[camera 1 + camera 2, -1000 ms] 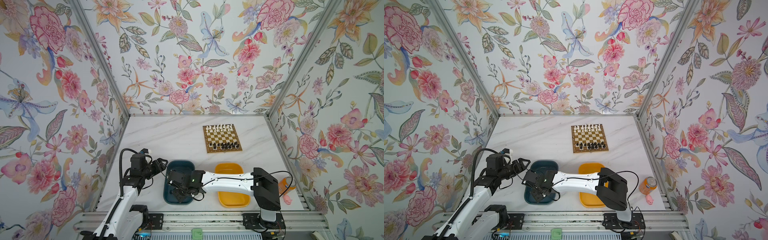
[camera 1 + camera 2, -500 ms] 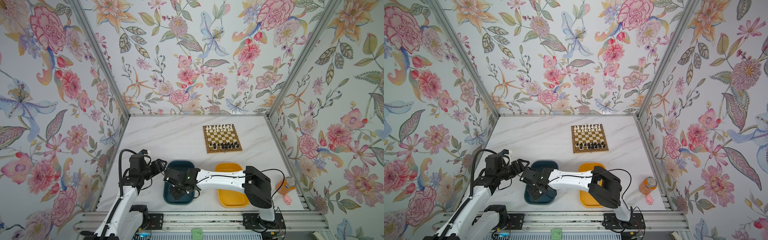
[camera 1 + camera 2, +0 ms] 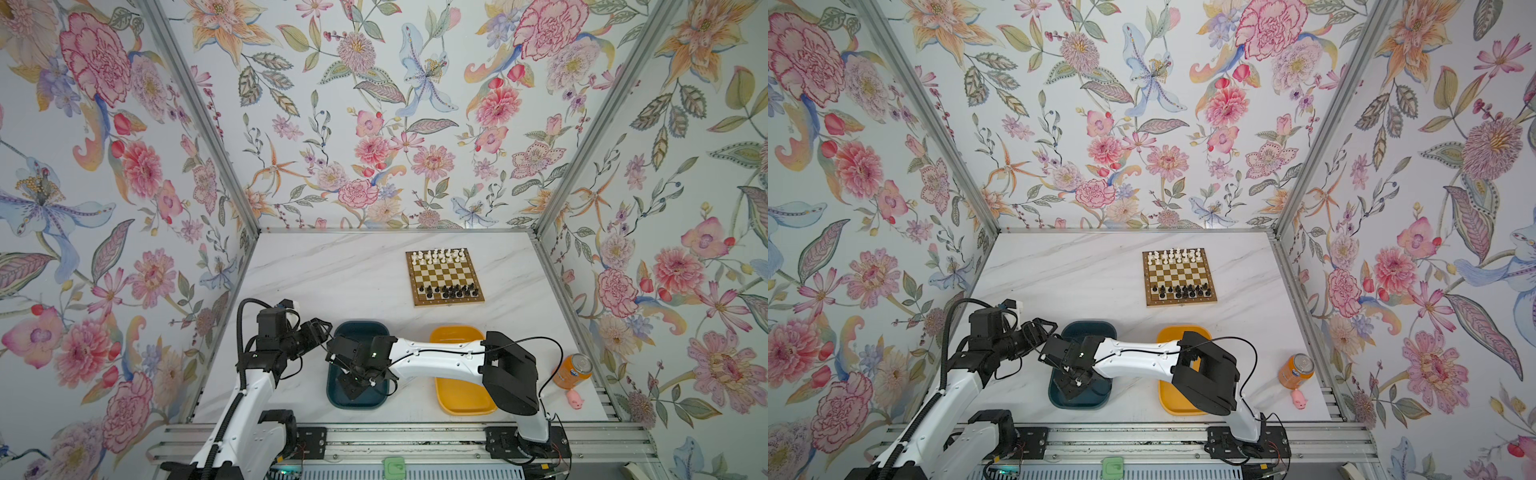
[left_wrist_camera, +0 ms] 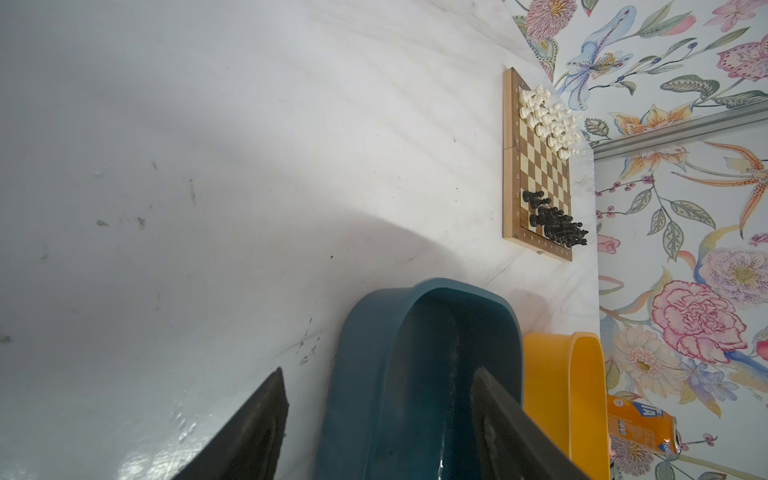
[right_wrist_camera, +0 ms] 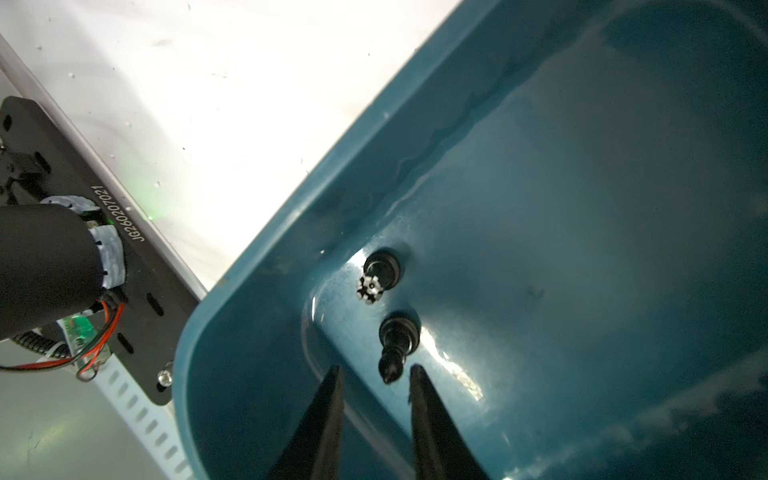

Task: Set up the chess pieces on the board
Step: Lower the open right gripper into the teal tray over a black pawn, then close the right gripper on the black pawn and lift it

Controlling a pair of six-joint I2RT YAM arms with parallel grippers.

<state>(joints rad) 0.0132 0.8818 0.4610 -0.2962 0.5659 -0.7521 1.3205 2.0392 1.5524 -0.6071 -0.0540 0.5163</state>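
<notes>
The board lies at the back right with white chess pieces along its far rows and black ones along its near rows. Two black pieces stand in the teal tray: a crown-topped one and a slimmer one. My right gripper reaches down into this tray, open by a narrow gap, and the slimmer piece's tip sits just ahead of the fingertips, untouched. My left gripper hangs open and empty over the tray's far left rim.
A yellow tray sits right of the teal one, partly under my right arm. An orange can and a small pink toy stand near the front right edge. Flowered walls close in three sides.
My right arm has swung a little left and lower into the teal tray, and its jaws have narrowed. The left arm has hardly moved.
</notes>
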